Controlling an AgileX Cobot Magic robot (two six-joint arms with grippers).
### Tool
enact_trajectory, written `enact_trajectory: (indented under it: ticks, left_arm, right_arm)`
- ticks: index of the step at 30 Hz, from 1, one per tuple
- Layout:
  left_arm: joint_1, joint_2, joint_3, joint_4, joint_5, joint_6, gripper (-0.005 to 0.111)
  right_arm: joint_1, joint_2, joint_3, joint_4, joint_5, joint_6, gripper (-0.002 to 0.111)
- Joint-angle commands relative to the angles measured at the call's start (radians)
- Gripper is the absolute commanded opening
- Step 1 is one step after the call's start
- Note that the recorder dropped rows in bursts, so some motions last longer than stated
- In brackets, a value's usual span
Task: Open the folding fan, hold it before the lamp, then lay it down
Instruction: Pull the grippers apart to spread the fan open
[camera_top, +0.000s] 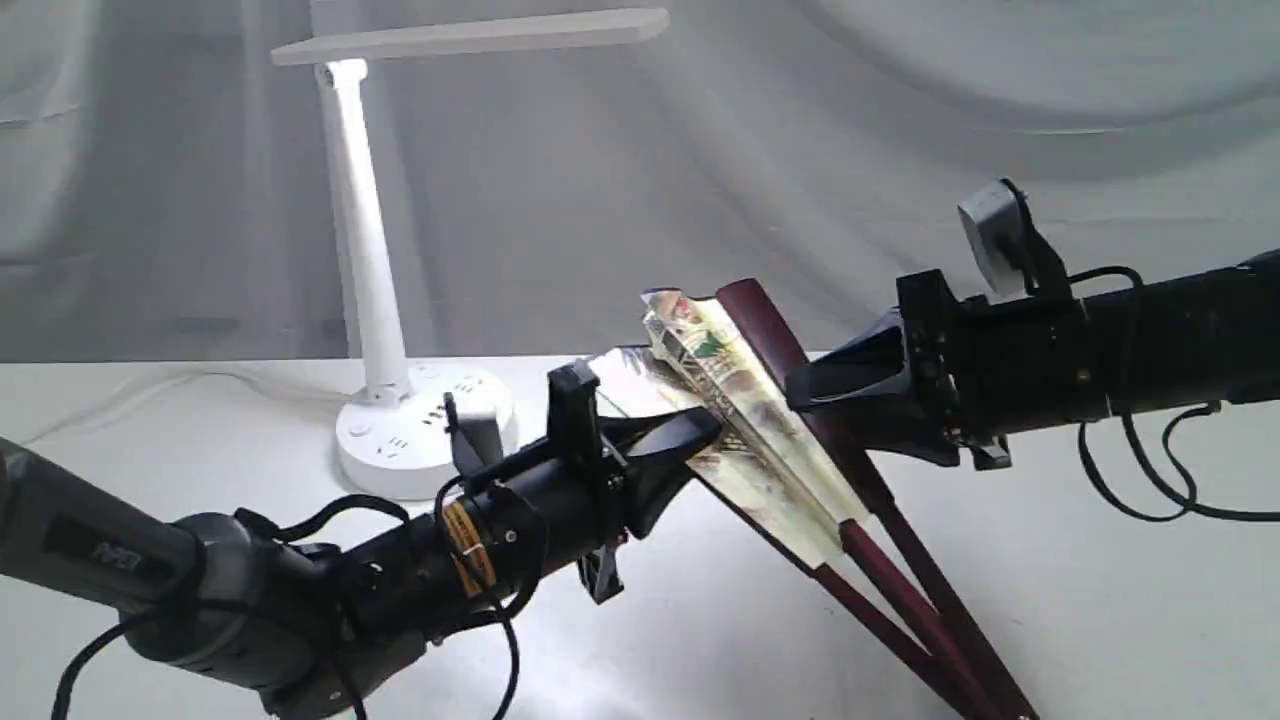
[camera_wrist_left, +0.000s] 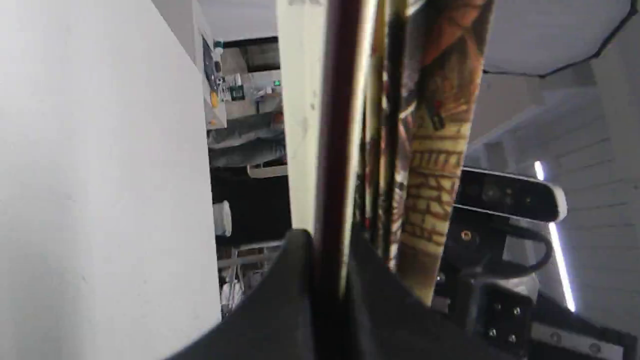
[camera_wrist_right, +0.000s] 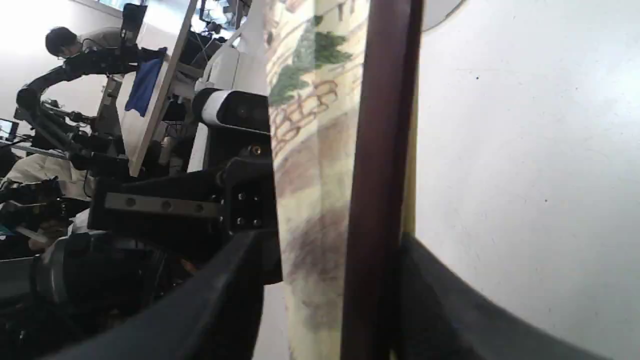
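A: Folding fan (camera_top: 740, 390) barely spread, slanting over the table (camera_top: 1100, 600) near the lamp (camera_top: 370, 250); left gripper (camera_top: 705, 432) clamps an outer rib, right gripper is part open around the other.
B: Opening step, I'd say; next, close the right gripper and pull the ribs apart.

Left arm angled up low toward the folding fan (camera_top: 770, 430), left end effector (camera_top: 702, 428) clamped on one outer rib, right arm level, right end effector (camera_top: 806, 388) part open around the opposite rib.

One folding fan (camera_top: 760, 420), one lamp (camera_top: 372, 300), two robot arms (camera_top: 300, 590) (camera_top: 1150, 350), one table (camera_top: 200, 450).
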Motion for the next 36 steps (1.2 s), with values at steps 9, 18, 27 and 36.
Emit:
enact_trajectory:
  ticks: [9, 18, 27, 36]
  left_arm:
    - [0.048, -0.016, -0.001, 0.195, 0.007, 0.012, 0.000]
    - [0.067, -0.016, -0.001, 0.251, 0.007, 0.012, 0.000]
    - [0.093, -0.016, -0.001, 0.289, 0.007, 0.008, 0.000]
    - [0.093, -0.016, -0.001, 0.267, 0.007, -0.015, 0.000]
  right_arm:
    - [0.004, 0.092, 0.000, 0.038, 0.052, -0.007, 0.039]
    - [0.004, 0.110, 0.000, 0.046, 0.056, -0.051, 0.039]
    - [0.004, 0.110, 0.000, 0.054, 0.056, -0.065, 0.017]
    - [0.004, 0.110, 0.000, 0.054, 0.048, -0.086, 0.000]
